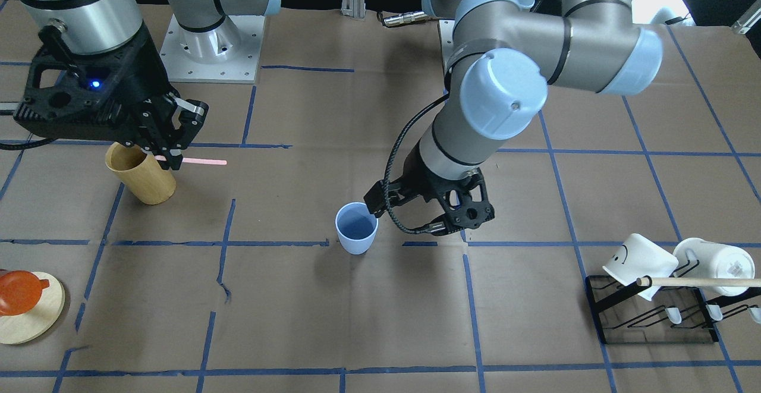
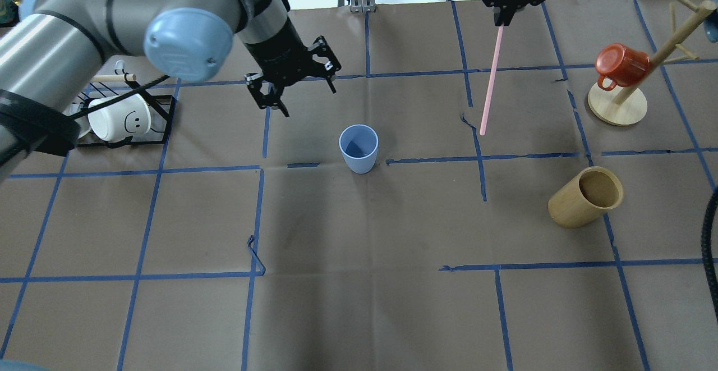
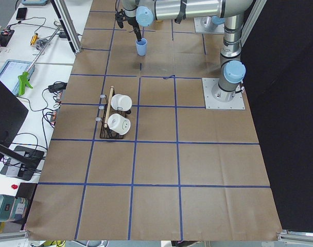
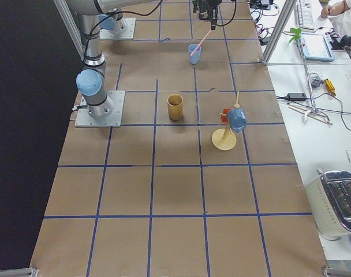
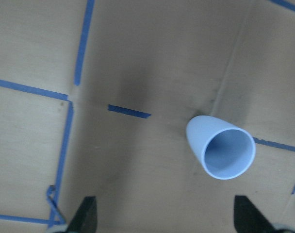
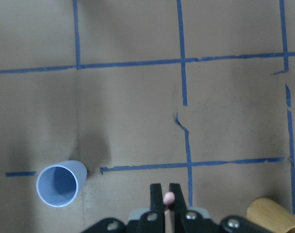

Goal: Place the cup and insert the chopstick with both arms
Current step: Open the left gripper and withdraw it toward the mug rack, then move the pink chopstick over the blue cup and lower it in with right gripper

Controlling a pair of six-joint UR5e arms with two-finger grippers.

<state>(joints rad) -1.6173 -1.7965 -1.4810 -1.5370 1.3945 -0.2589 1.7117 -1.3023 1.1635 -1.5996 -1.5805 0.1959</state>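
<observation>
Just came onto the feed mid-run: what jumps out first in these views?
The pink chopstick draws the eye first, hanging tip-down from the right tool above the robot's right side of the table. Next is the light blue cup, standing upright and empty at the table's middle. The left tool is open and holds nothing, above the table near the cup.

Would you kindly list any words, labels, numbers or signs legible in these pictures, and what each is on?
No words or numbers can be read.
Smiley face, a drawn sign: on the white mug.
Grey print on the second mug: too blurred to read.
</observation>
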